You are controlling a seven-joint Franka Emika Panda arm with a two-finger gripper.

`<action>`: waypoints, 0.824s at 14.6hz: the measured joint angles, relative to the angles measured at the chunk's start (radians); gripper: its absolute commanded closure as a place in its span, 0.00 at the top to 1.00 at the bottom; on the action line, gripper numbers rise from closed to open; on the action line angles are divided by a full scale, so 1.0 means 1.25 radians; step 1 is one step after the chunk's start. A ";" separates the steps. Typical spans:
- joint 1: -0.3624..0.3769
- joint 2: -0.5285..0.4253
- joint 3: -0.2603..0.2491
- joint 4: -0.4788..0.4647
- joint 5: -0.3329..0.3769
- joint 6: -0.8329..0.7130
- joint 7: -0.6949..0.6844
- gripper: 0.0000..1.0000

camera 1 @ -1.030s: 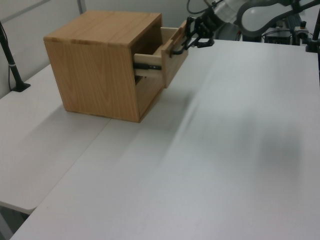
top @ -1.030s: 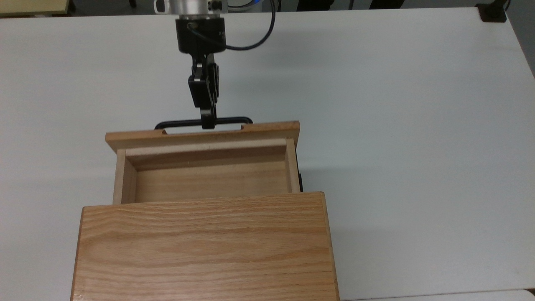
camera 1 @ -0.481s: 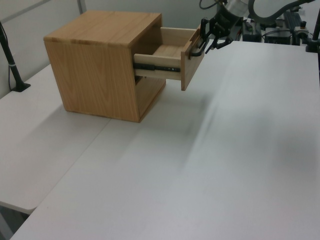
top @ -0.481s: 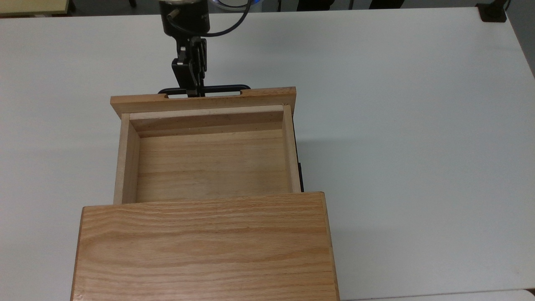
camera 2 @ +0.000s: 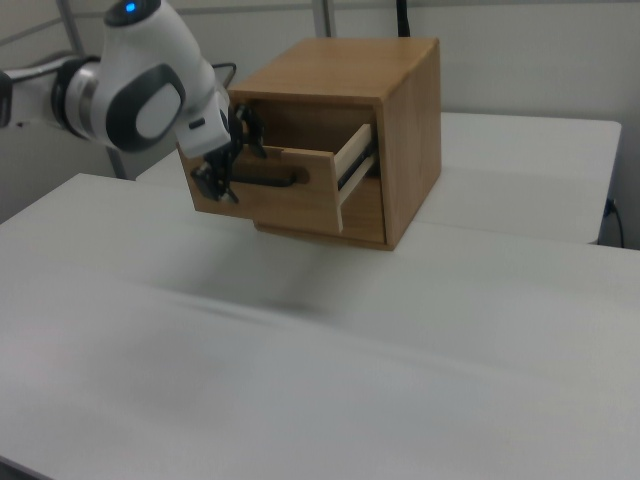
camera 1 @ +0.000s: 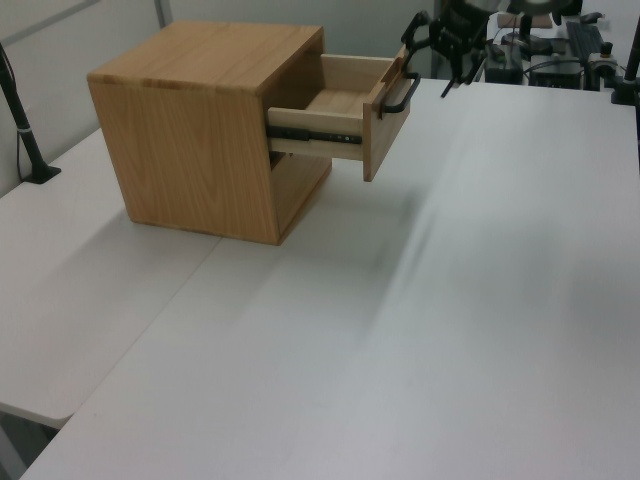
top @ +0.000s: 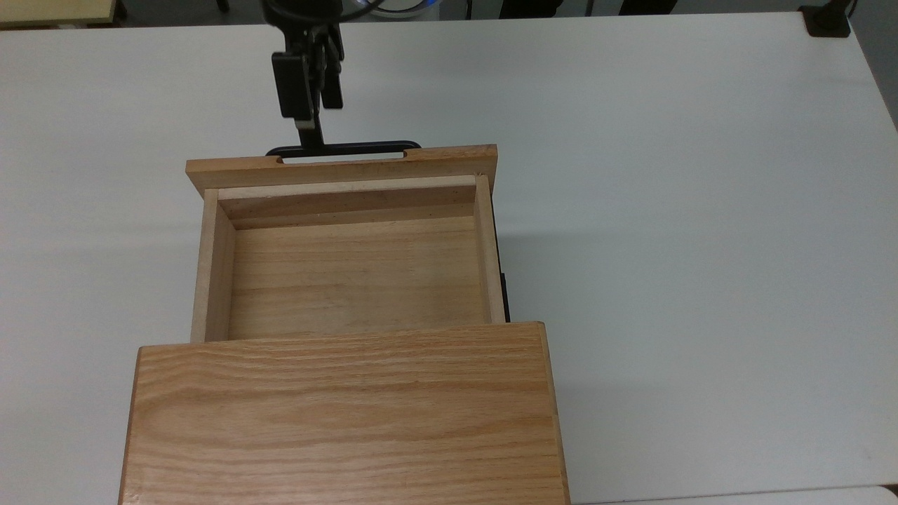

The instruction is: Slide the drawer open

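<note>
The light oak drawer [top: 351, 273] stands pulled far out of the oak cabinet [top: 344, 414], its inside bare. Its black bar handle [top: 365, 149] runs along the front panel at the far side in the top view. My gripper [top: 319, 119] hangs open just beyond the handle's left part, with one fingertip [top: 307, 139] close to the bar and nothing held. In the left view the drawer [camera 1: 345, 100] juts right on its black rail, and the gripper [camera 1: 432, 58] is spread above and past the handle [camera 1: 400, 97]. In the right view the gripper [camera 2: 228, 155] is at the left end of the handle [camera 2: 270, 180].
The cabinet [camera 1: 200, 130] sits on a wide white table [top: 666, 210] with open surface to the top view's right. A black clamp [top: 824, 21] is at the table's far right corner. A black post [camera 1: 20, 110] stands at the left view's left.
The drawer slid further out with the gripper shut on its handle. Since then the gripper has opened, let go of the handle and drawn back; the drawer stays put.
</note>
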 measured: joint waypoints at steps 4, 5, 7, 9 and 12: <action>0.000 -0.005 0.000 0.100 -0.004 -0.194 -0.054 1.00; 0.000 -0.006 0.001 0.137 -0.004 -0.275 -0.120 1.00; 0.002 -0.009 0.002 0.177 -0.004 -0.373 -0.226 1.00; 0.006 -0.010 0.005 0.205 -0.004 -0.452 -0.361 1.00; 0.014 -0.010 0.027 0.214 -0.004 -0.515 -0.591 1.00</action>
